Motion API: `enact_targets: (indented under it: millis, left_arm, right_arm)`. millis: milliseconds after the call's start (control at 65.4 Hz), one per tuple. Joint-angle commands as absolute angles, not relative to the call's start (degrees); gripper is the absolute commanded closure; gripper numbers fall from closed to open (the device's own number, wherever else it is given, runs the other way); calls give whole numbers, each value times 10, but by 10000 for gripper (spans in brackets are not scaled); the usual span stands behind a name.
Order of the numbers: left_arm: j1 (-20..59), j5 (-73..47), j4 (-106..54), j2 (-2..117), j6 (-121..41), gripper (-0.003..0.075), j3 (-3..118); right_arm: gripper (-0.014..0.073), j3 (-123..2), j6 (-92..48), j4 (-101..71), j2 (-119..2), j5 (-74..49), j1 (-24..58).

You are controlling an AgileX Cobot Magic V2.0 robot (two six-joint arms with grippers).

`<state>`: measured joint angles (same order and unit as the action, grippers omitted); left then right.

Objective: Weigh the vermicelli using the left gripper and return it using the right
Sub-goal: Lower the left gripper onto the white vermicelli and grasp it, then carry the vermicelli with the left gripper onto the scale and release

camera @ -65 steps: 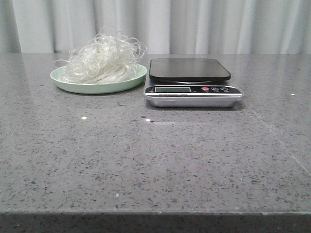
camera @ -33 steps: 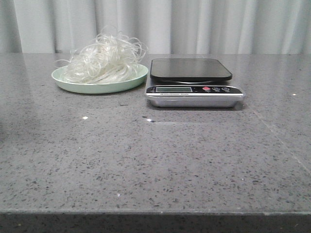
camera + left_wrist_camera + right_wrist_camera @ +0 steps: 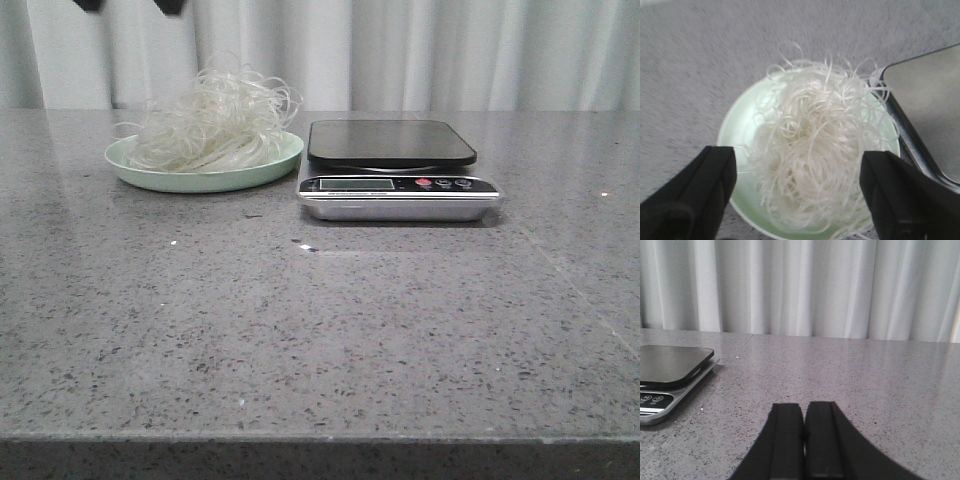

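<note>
Pincer, front view: left pincer [image 3: 128, 5] shows only as two dark fingertips at the top edge, set apart from each other, high above the far-left part of the tabletop [image 3: 320, 330]; the right pincer is out of this view.
Vermicelli, front view: vermicelli [image 3: 212, 122] is a loose white tangle heaped on the pale green plate [image 3: 150, 178], far left on the tabletop, with strands rising well above the rim.
Scale, front view: kitchen scale [image 3: 397, 170] stands just right of the plate, its dark platform bare, its display and buttons on the near side.
Backdrop, front view: white curtain [image 3: 450, 50] hangs behind the far edge.
Pincer, left wrist view: left pincer [image 3: 797, 187] is spread wide, one black finger on each side of the heap, hovering above it and not touching the strands.
Vermicelli, left wrist view: vermicelli [image 3: 815, 150] fills most of the plate [image 3: 740, 125], a few loops hanging over the rim.
Scale, left wrist view: corner of the scale [image 3: 927, 95] lies right beside the plate; some strands reach toward its edge.
Pincer, right wrist view: right pincer [image 3: 804, 440] has its two black fingers pressed together, with nothing between them, above bare tabletop [image 3: 865, 385].
Scale, right wrist view: scale [image 3: 670, 375] sits to the left of that pincer, well apart from it.
</note>
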<state>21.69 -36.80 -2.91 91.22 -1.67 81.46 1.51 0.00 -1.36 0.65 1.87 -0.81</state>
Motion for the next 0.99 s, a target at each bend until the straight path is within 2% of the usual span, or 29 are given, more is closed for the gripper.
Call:
enact_targets:
  millis: [0, 275, 367, 383, 398, 413, 428, 444, 459, 474, 490, 505, 520, 536, 551, 566, 597, 643, 750, 979]
  left_arm:
    - [224, -387, -49, 948, -12, 153, 886]
    - [231, -445, -51, 1045, -15, 154, 957]
    - [231, -458, -51, 1061, -22, 181, 961]
    - [231, -463, -53, 1064, -32, 223, 961]
    - [231, -463, -53, 1064, -32, 223, 961]
    - [231, -469, -53, 1068, -33, 274, 962]
    - [231, -469, -53, 1068, -33, 274, 962]
    - [231, -473, -51, 1068, -33, 337, 962]
    - [231, -474, -50, 1068, -33, 337, 962]
    - [231, -478, -49, 1068, -33, 393, 964]
    - [231, -479, -49, 1068, -33, 412, 964]
    - [231, -483, -49, 1068, -33, 474, 966]
    - [231, -483, -49, 1068, -33, 495, 967]
    - [230, -486, -49, 1068, -33, 580, 970]
    - [230, -486, -49, 1068, -33, 580, 970]
    - [230, -489, -49, 1068, -35, 618, 975]
    - [230, -496, -50, 1068, -37, 575, 981]
    - [230, -505, -50, 1068, -37, 559, 990]
    - [238, -514, -56, 1066, -37, 596, 1029]
    - [274, -525, -86, 1061, -37, 593, 1111]
  right_arm:
    - [433, 11, 0, -10, 15, 62, -9]
    - [433, 11, 0, -10, 15, 62, -9]
    - [433, 11, 0, -10, 15, 62, -9]
    - [433, 11, 0, -10, 15, 62, -9]
    - [433, 11, 0, -10, 15, 62, -9]
    - [433, 11, 0, -10, 15, 62, -9]
    - [433, 11, 0, -10, 15, 62, -9]
    - [433, 11, 0, -10, 15, 62, -9]
    - [433, 11, 0, -10, 15, 62, -9]
    - [433, 11, 0, -10, 15, 62, -9]
    - [433, 11, 0, -10, 15, 62, -9]
    - [433, 11, 0, -10, 15, 62, -9]
    - [433, 11, 0, -10, 15, 62, -9]
    - [433, 11, 0, -10, 15, 62, -9]
    - [433, 11, 0, -10, 15, 62, -9]
    - [431, 11, 0, -10, 15, 62, -9]
    - [431, 11, 0, -10, 15, 62, -9]
    - [431, 11, 0, -10, 15, 62, -9]
    - [431, 11, 0, -10, 15, 62, -9]
    - [431, 11, 0, -10, 15, 62, -9]
